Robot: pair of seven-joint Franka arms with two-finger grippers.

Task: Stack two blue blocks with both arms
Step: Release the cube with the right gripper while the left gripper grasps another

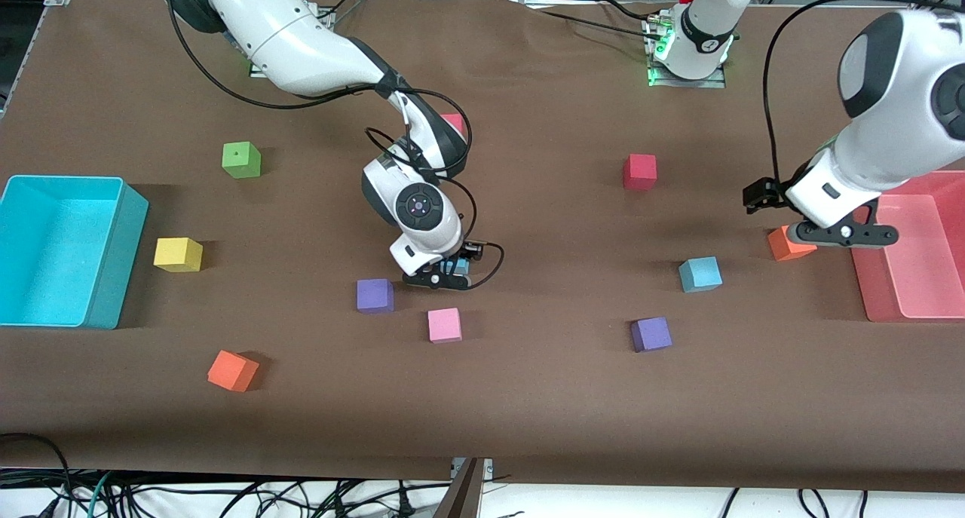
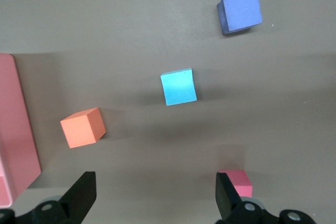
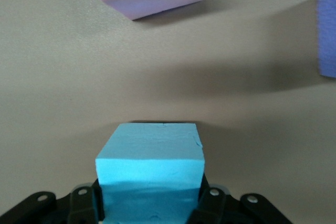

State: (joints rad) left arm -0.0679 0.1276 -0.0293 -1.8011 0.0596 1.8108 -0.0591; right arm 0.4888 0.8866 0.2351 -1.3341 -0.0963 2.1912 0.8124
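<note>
While the right gripper [image 1: 445, 274] is low at the table [image 1: 528, 397], its jaws are clenched on one blue block [image 3: 150, 174]. That block sits between the black fingers [image 3: 84, 205], with a pink cube [image 1: 444, 325] close by, nearer the front camera. A purple cube [image 1: 375, 295] sits just beside the gripper, toward the right arm's end of the table.

The second blue block [image 1: 700, 274] rests alone on the table, toward the left arm's end. Another purple cube [image 1: 650, 334] lies near it, closer to the front camera. A red cube [image 1: 639, 172] lies farther from the camera.

The left gripper [image 1: 840, 234] hangs in the air over an orange cube [image 1: 784, 245], next to a red tray [image 1: 916, 277]. Its jaws are spread wide and hold nothing. In the left wrist view both fingers [image 2: 81, 195] show far apart, with the second blue block [image 2: 178, 87] on the table under them.

A yellow cube [image 1: 178, 254], a green cube [image 1: 241, 160] and another orange cube [image 1: 233, 370] sit near a blue bin [image 1: 113, 277].

No writing can be read on anything.
</note>
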